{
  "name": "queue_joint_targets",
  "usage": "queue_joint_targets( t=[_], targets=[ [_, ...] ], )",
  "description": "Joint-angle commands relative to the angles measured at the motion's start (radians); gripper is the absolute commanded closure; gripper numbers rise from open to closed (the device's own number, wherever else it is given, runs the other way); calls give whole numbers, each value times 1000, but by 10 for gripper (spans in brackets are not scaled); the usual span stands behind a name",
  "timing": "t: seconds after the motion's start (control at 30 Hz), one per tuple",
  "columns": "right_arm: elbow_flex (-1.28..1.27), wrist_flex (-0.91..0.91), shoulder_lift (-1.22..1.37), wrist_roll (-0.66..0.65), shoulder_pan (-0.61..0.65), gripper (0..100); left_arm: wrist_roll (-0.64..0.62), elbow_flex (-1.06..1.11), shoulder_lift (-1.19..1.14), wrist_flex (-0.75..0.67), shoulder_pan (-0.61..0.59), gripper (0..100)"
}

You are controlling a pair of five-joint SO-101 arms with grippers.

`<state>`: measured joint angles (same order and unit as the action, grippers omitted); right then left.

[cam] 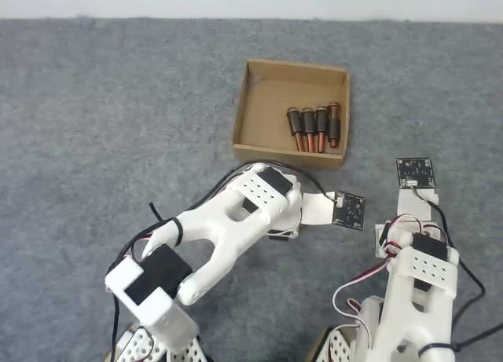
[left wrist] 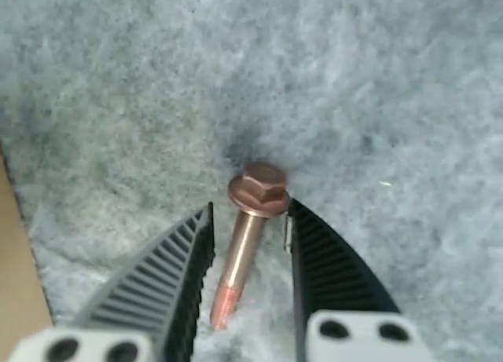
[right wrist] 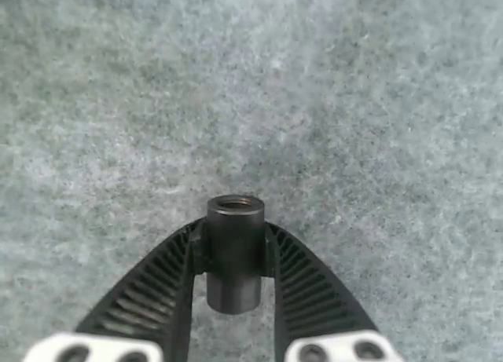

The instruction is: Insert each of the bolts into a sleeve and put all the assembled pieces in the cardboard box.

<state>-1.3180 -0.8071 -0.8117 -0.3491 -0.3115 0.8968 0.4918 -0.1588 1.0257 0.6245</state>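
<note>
A copper bolt [left wrist: 245, 248] with a hex head lies on the grey carpet between the fingers of my left gripper [left wrist: 249, 213]. The gripper is open, with a gap on each side of the shaft. My right gripper [right wrist: 234, 230] is shut on a black sleeve [right wrist: 234, 264], held upright with its bore facing up. In the high view the left arm [cam: 251, 209] stands just in front of the cardboard box [cam: 289, 153]. The right arm [cam: 420, 264] is at the lower right. Several assembled pieces [cam: 315, 128] lie side by side in the box.
The box's brown edge [left wrist: 11, 260] shows beside the left gripper. Grey carpet [cam: 118, 126] covers the table, with open room to the left of the box. Loose cables [cam: 236, 173] run along both arms.
</note>
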Motion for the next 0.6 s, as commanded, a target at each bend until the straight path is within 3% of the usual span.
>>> queue_joint_targets(
  t=[0.0,0.17,0.37,0.57],
  targets=[
    [12,21,-39,-12,13,991,-92,-50,-34,11,3,887],
    [12,21,-39,-12,15,991,-157,-174,-147,78,8,975],
    [12,21,-39,-12,15,991,-169,-263,-215,143,8,988],
    [12,21,-39,-12,15,991,-470,-266,-215,92,-6,989]
  ],
)
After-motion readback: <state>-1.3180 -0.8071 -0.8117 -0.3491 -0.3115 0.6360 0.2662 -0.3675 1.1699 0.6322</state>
